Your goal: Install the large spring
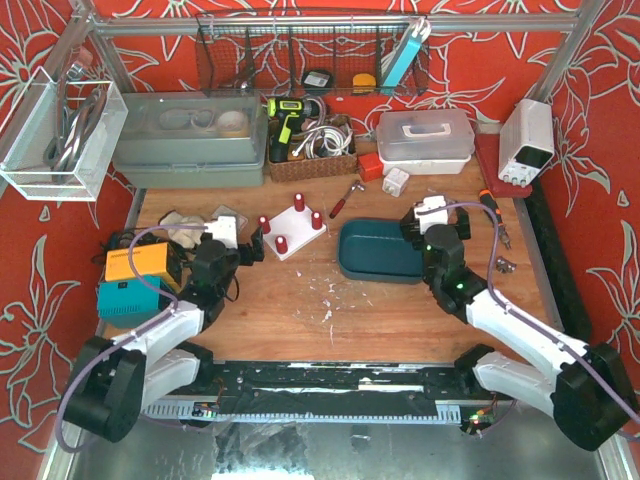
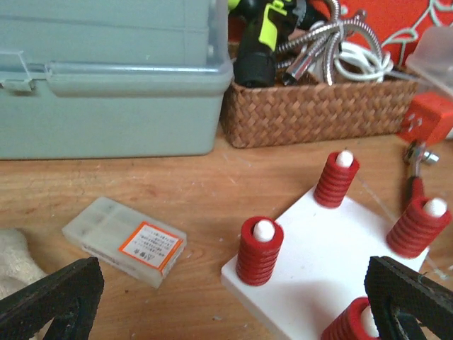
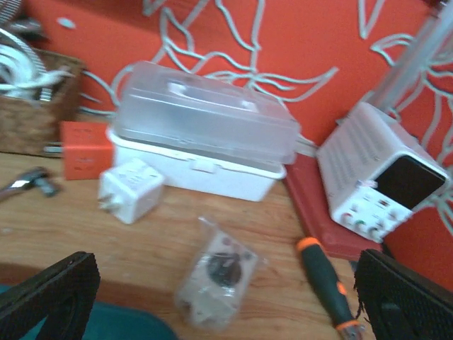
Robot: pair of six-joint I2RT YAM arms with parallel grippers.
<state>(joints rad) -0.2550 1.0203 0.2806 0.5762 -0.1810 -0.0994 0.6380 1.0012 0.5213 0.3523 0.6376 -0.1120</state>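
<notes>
Red springs (image 2: 259, 256) sit over all four pegs of the white base plate (image 2: 318, 244), left of table centre. Which one is the large spring cannot be told, and no spring lies loose in view. Judged so, fitting appears done, with only a seating check left. The left gripper (image 2: 233, 294) hovers just before the plate, fingers spread and holding nothing. The right gripper (image 3: 226, 297) is likewise spread and empty above the teal tray (image 1: 380, 250). A labelled plastic case (image 2: 126, 242) lies beside the plate, and a grey toolbox (image 2: 106, 78) and wicker basket (image 2: 318, 106) stand behind. Nothing obstructs the pegs.
</notes>
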